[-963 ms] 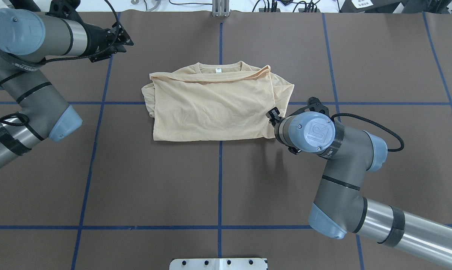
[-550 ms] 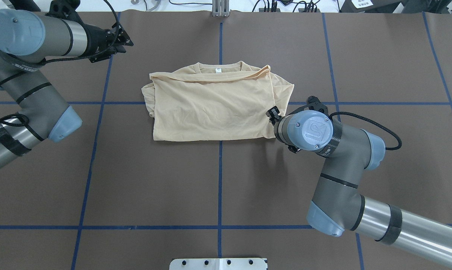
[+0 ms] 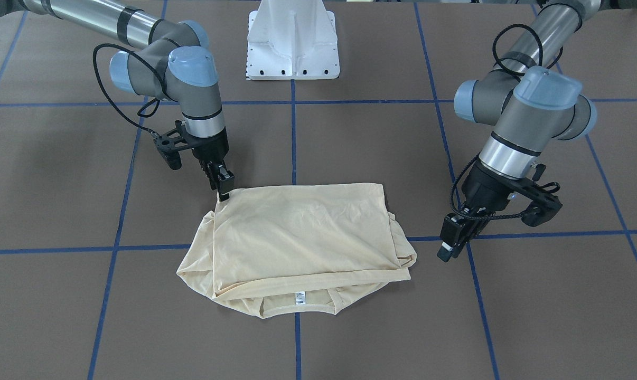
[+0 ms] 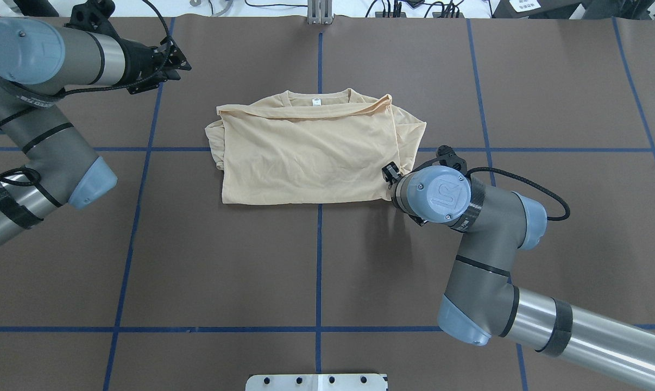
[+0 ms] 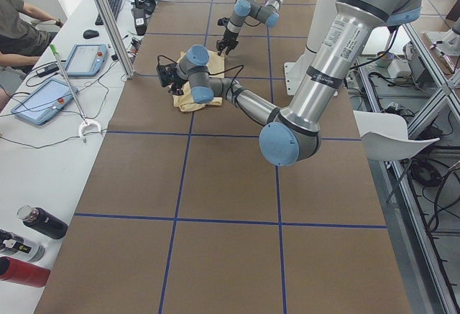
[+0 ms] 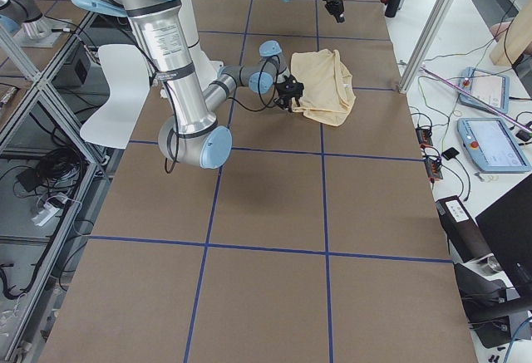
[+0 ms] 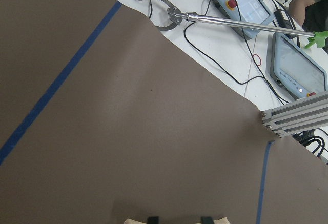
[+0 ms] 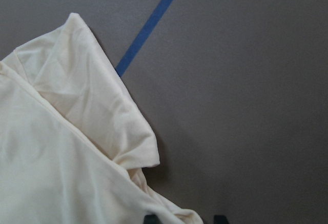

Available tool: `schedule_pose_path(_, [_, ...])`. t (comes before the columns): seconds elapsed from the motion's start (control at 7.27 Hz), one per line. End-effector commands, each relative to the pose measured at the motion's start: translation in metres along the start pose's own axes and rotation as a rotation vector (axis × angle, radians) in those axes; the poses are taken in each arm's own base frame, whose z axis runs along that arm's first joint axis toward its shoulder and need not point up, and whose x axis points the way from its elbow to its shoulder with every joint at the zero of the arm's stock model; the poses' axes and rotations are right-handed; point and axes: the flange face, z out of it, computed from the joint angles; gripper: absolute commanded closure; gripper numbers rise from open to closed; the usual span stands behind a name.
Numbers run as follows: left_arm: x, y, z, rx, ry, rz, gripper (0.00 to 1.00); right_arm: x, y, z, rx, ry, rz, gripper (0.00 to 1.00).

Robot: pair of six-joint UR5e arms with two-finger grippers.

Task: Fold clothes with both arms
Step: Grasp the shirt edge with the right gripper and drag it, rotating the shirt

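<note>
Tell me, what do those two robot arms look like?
The left arm and right arm are jointed grey and silver tubes with light blue caps, one marked "UR". Black bands ring them, black cables loop alongside. The left gripper and right gripper are black and two-fingered.

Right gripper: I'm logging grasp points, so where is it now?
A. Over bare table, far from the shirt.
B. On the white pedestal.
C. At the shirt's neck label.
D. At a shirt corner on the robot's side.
D: the front-facing view shows the right gripper at a corner of the shirt on the edge opposite the neck label.
</note>
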Motion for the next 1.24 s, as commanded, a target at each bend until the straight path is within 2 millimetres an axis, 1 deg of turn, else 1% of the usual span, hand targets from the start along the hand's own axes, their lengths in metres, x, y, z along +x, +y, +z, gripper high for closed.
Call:
schedule_pose_path(0.0, [-0.002, 0.000, 0.000, 0.000, -0.003, 0.003, 0.62, -0.003, -0.001, -0.007, -0.014, -0.001, -0.018, 1.00])
schedule_pose_path(0.14, [-0.005, 0.001, 0.001, -0.001, -0.006, 0.003, 0.62, -0.009, -0.010, -0.013, -0.048, 0.013, -0.024, 1.00])
schedule_pose_path(0.28, [-0.006, 0.001, 0.001, -0.001, -0.008, 0.003, 0.62, -0.011, -0.022, -0.033, -0.085, 0.007, -0.012, 1.00])
schedule_pose_path(0.41, [-0.004, 0.000, 0.000, -0.001, -0.005, 0.004, 0.62, 0.004, -0.031, -0.055, -0.102, -0.009, -0.011, 1.00])
schedule_pose_path(0.55, [-0.001, 0.002, -0.003, -0.010, 0.005, 0.007, 0.62, 0.021, -0.027, -0.077, -0.110, 0.003, -0.017, 1.00])
schedule_pose_path(0.69, [0.012, 0.007, -0.016, -0.021, 0.035, 0.015, 0.62, 0.047, 0.011, -0.102, -0.111, 0.081, -0.063, 1.00])
schedule_pose_path(0.83, [0.023, 0.017, -0.029, -0.080, 0.062, 0.023, 0.62, 0.075, 0.048, -0.138, -0.109, 0.134, -0.120, 1.00])
schedule_pose_path(0.96, [0.025, 0.024, -0.043, -0.114, 0.081, 0.021, 0.62, 0.101, 0.078, -0.166, -0.135, 0.189, -0.118, 1.00])
schedule_pose_path(1.1, [0.029, 0.032, -0.056, -0.163, 0.100, 0.028, 0.62, 0.126, 0.113, -0.183, -0.166, 0.245, -0.097, 1.00])
